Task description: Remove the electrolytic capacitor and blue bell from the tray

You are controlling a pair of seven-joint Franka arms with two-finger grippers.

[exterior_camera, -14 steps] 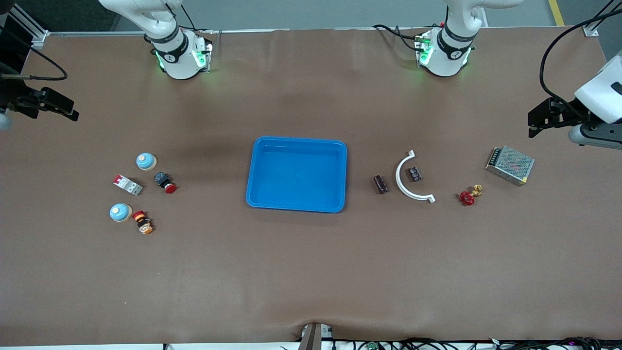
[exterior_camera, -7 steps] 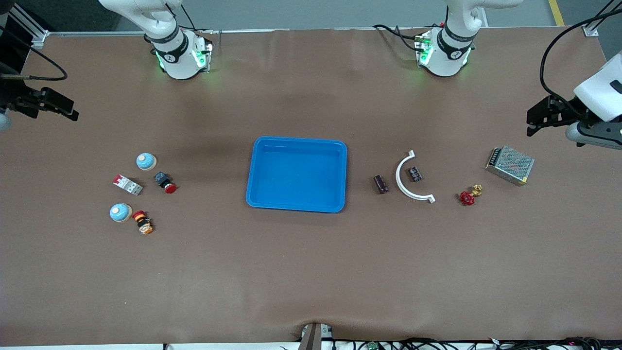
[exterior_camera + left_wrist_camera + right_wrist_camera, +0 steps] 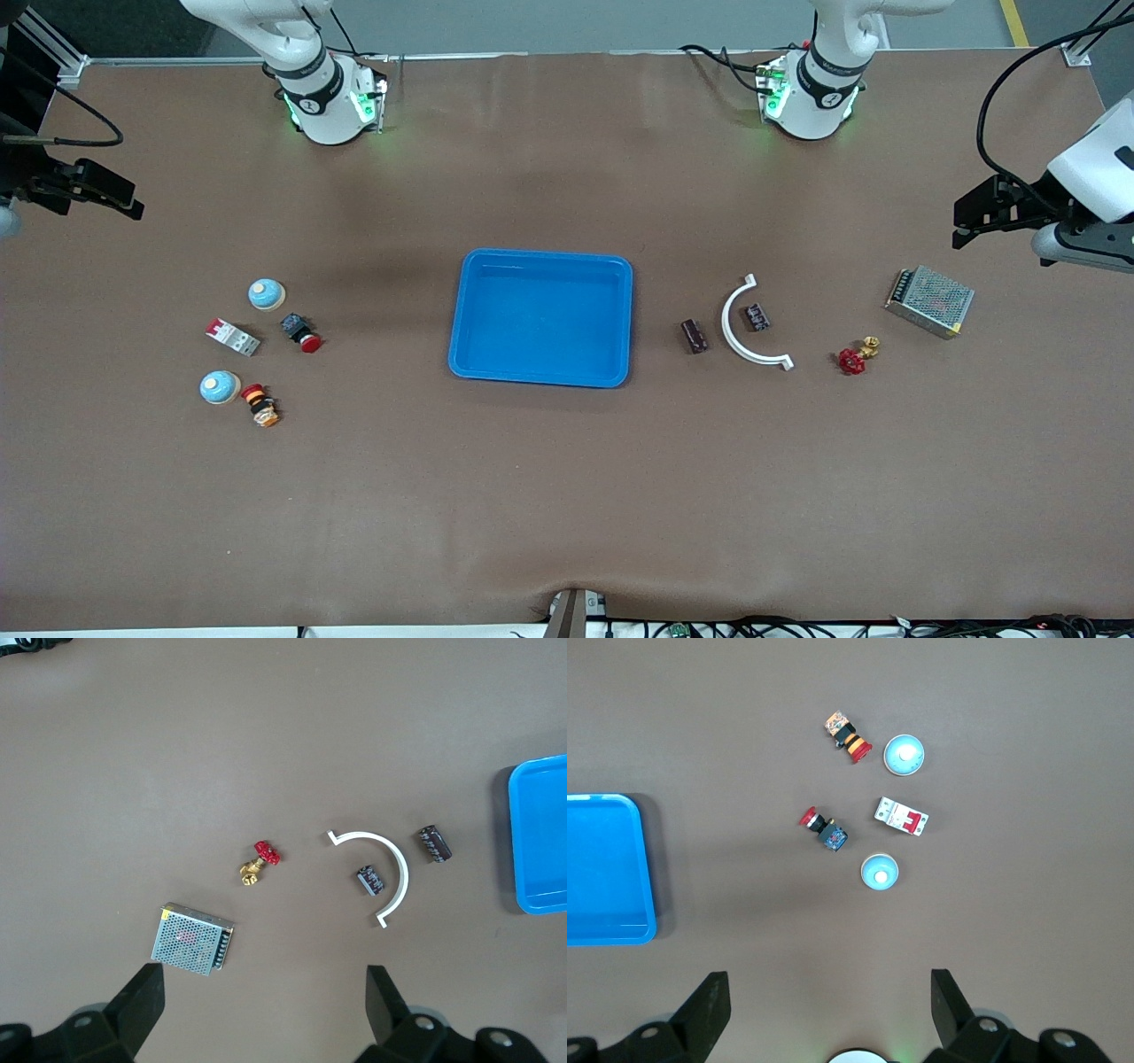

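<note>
Two dark capacitors lie toward the left arm's end of the table: one beside the blue tray, the other inside a white curved bracket. Both show in the left wrist view. Two light-blue bells sit toward the right arm's end and show in the right wrist view. My left gripper hangs open and empty, high over the left arm's end. My right gripper hangs open and empty, high over the right arm's end.
A metal mesh power supply and a red-handled brass valve lie near the capacitors. A red-and-white breaker and two red push buttons lie among the bells. The tray is empty.
My left gripper has shifted slightly toward the middle of the table. My right arm and all objects have not moved.
</note>
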